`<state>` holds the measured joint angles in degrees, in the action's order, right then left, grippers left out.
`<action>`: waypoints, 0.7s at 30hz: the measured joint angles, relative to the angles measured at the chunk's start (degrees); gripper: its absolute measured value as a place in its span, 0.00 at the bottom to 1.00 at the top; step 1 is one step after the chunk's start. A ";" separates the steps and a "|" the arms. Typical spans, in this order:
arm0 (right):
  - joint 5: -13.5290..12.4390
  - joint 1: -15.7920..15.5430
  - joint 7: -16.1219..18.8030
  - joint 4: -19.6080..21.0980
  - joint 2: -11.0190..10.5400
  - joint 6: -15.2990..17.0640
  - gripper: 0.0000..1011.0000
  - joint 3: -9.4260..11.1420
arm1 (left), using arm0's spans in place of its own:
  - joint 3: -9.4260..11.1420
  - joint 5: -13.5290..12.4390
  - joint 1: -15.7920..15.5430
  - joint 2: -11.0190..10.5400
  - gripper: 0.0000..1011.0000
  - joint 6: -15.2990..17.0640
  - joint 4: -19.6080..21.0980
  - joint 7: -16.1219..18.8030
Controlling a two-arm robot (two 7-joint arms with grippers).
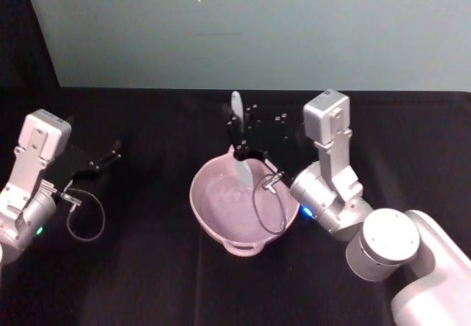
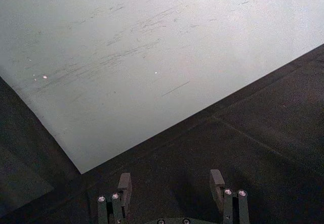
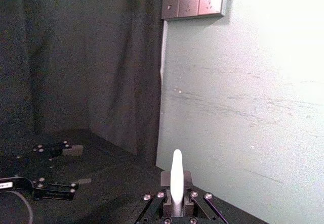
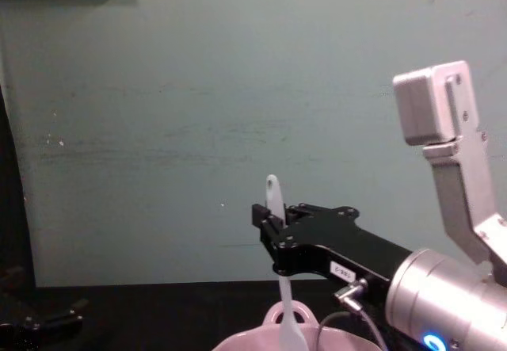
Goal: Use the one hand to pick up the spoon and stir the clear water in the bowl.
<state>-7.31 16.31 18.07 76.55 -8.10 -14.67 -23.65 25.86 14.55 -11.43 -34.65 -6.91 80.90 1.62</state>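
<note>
The pale pink bowl (image 1: 196,198) sits on the black table in front of me, its loop handle (image 4: 287,314) facing me. My right gripper (image 1: 239,140) hovers over the bowl's far rim, shut on the white spoon (image 1: 237,109). The spoon stands nearly upright: its handle end sticks up above the fingers (image 4: 272,192) and its blade (image 4: 286,329) dips down inside the bowl. In the right wrist view the spoon (image 3: 176,176) rises between the closed fingers. My left gripper (image 1: 103,160) rests at the table's left side, open (image 2: 171,186) and holding nothing.
A grey cable (image 1: 268,208) loops from the right wrist over the bowl's right side. Another cable loop (image 1: 85,219) lies beside the left arm. A teal wall (image 1: 257,24) stands behind the table, with a dark curtain (image 3: 81,57) at the left.
</note>
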 joint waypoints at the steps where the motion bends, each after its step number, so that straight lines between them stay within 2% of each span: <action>1: 0.03 -0.13 -0.01 0.22 -0.11 0.02 0.13 0.19 | 0.00 0.00 0.00 0.00 1.00 0.00 0.00 0.00; 8: -0.63 -2.81 0.44 4.19 -1.95 1.51 0.13 1.85 | 0.00 0.00 0.00 0.00 1.00 0.00 0.00 0.00; 11: -1.84 -4.73 1.65 6.85 -3.11 2.44 0.13 2.30 | 0.00 0.00 0.00 0.00 1.00 0.00 0.00 0.00; 21: -4.34 -7.32 4.20 10.37 -4.12 3.75 0.13 1.07 | 0.00 0.00 0.00 0.00 1.00 0.00 0.00 0.00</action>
<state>-11.65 8.98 22.27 86.92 -12.22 -10.91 -22.59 25.86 14.55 -11.43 -34.64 -6.91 80.90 1.62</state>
